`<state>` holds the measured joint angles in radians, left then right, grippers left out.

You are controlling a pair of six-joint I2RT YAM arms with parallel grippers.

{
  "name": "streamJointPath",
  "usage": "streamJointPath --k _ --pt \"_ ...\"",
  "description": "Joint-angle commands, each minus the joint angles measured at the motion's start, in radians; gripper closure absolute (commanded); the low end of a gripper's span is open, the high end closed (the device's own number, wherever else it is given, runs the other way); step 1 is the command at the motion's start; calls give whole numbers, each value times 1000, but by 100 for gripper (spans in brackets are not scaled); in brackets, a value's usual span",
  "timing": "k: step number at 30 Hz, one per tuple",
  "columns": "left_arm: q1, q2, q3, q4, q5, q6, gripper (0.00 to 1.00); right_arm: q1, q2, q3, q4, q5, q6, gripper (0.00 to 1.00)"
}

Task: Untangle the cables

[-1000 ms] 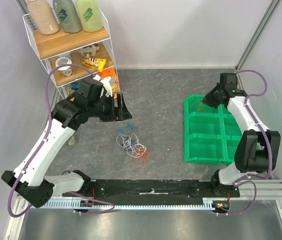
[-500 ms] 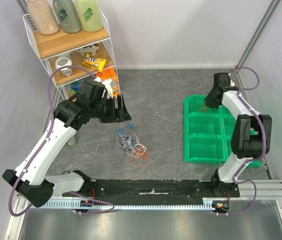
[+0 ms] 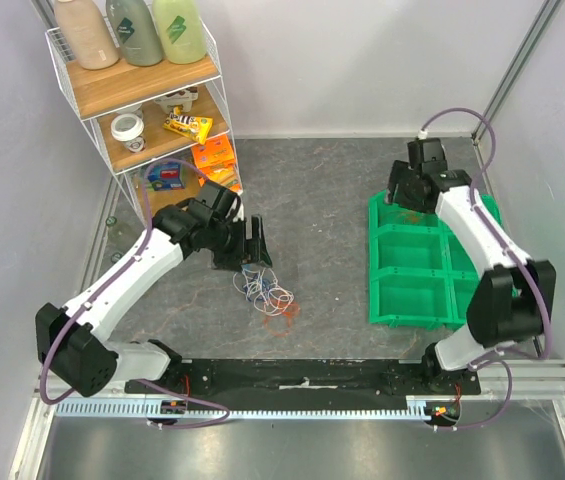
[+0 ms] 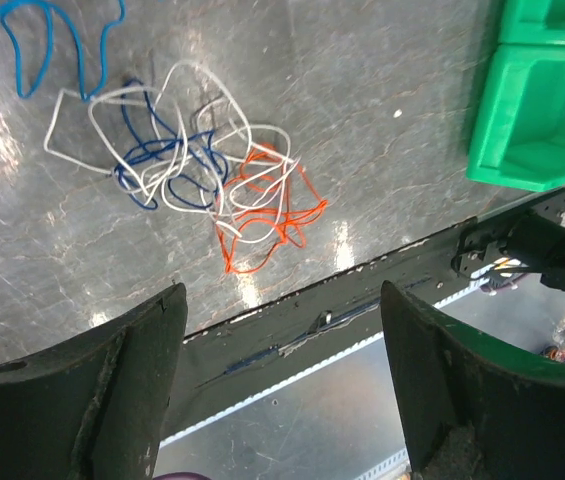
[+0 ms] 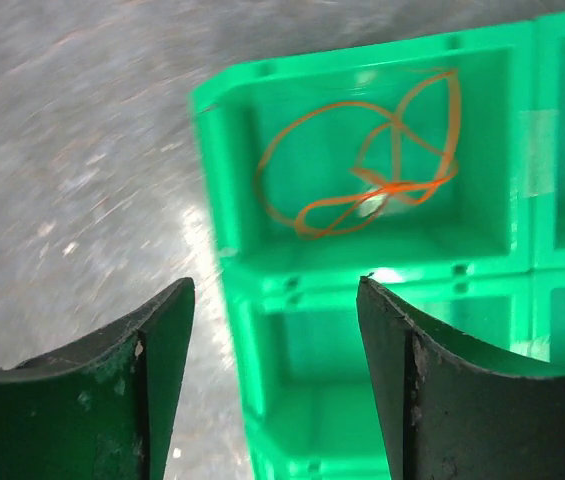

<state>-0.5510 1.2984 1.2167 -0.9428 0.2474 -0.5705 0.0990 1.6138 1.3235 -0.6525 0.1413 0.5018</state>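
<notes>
A grey, marbled tabletop [image 3: 332, 200] is enclosed by pale lilac walls [image 3: 362, 60] at the back and on both sides. A white wire shelf rack [image 3: 212, 50] fitted with wooden boards [image 3: 142, 85] is set in the far left corner. Three bottles [image 3: 132, 30] are lined up on its top board, and a cup [image 3: 125, 128] and small packets [image 3: 187, 125] are kept below. A slanted metal post [image 3: 518, 65] is seen at the far right corner. Bright glare is reflected from the tabletop in the wrist views.

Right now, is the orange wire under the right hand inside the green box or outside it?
Inside. The orange wire lies looped on the floor of one compartment of the green box, walls around it.
</notes>
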Motion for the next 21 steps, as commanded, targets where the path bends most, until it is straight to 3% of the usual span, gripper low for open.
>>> streamJointPath --k 1,9,14,21 --pt "0 -14 -110 107 56 -74 18 155 -161 -26 -59 15 -115 26" --pt "2 30 -293 249 135 -132 18 578 -253 -266 166 -413 -224 27" --pt "2 82 -318 280 98 -120 18 818 -246 -429 313 -414 -275 28" --pt "2 180 -306 326 78 -100 23 892 -166 -495 424 -278 -267 30"
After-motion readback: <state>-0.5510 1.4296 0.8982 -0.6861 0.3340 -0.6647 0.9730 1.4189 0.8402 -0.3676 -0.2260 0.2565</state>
